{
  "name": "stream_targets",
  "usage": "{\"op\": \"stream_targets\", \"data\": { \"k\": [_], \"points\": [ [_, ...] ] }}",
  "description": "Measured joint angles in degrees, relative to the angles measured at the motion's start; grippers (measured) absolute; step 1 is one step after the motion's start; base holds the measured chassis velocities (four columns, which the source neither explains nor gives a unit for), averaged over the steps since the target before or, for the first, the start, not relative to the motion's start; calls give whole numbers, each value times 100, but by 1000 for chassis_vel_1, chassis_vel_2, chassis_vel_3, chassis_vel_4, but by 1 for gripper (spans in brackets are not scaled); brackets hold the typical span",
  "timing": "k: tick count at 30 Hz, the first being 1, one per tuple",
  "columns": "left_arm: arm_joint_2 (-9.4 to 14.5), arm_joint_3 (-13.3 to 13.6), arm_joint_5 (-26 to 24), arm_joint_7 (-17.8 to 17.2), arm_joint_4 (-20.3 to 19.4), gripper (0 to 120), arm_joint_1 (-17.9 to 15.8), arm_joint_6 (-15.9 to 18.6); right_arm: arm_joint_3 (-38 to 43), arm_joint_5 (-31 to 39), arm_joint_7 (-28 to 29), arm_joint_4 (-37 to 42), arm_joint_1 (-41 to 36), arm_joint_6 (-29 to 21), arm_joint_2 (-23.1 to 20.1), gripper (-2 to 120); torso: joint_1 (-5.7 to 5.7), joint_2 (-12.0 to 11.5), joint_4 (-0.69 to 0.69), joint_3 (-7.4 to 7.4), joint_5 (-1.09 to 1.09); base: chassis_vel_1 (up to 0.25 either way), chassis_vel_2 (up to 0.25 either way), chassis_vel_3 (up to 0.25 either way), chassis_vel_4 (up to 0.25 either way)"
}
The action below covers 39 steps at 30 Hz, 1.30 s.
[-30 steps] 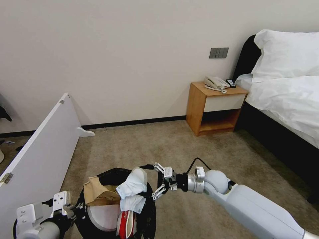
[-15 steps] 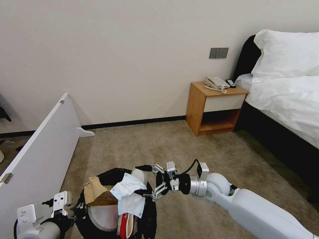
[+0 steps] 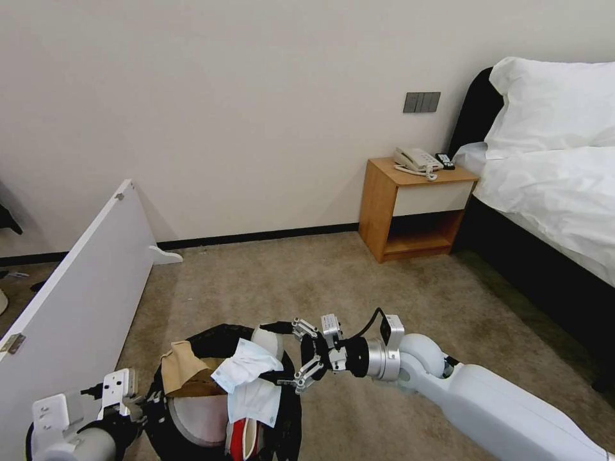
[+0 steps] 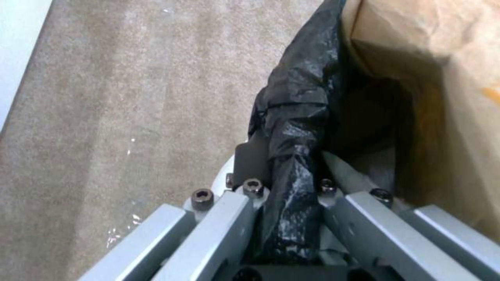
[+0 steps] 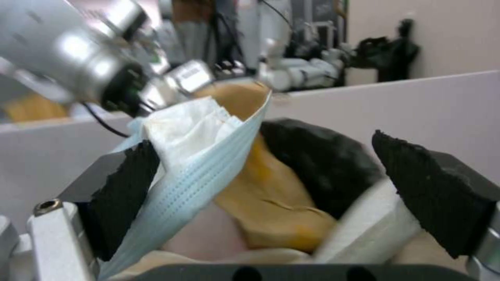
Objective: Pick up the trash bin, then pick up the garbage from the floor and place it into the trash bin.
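Left tool (image 4: 291, 203) clamped on trash bin (image 3: 282, 410) rim, bin held low front. Right tool (image 3: 306, 356) apart at rim; pale blue mask (image 5: 208, 164) draped on 1 pad, could snag and slide out.

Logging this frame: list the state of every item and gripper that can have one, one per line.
trash bin: gripped at its rim, heaped with litter.
left gripper: shut on the bag-lined rim.
right gripper: open, beside the bin top.
pale blue mask: loose, draped against one pad.
brown paper scrap: crumpled, atop the heap.
nightstand: drawer closed.
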Motion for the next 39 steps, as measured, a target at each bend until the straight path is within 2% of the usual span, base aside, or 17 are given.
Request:
{"op": "stream_targets", "data": {
  "k": [6, 18, 24, 39],
  "points": [
    [-14, 11, 0, 0, 0, 1, -4, 0, 10, -540, 349, -41, 48, 154, 43, 100, 0, 0, 0, 0, 0, 0, 0, 0, 0],
    [-13, 3, -9, -4, 0, 1, -7, 0, -32, -829, 369, -67, 106, 69, 8, 100, 0, 0, 0, 1, 0, 0, 0, 0, 0],
    [2, -6, -25, -7, 0, 1, -33, 0, -53, -1083, 58, -122, 128, 146, -42, 100, 0, 0, 0, 1, 0, 0, 0, 0, 0],
    [-19, -12, -28, -11, 0, 1, -30, 0, -42, -1130, -438, -101, 153, 200, -182, 100, 0, 0, 0, 1, 0, 0, 0, 0, 0]
  ]
}}
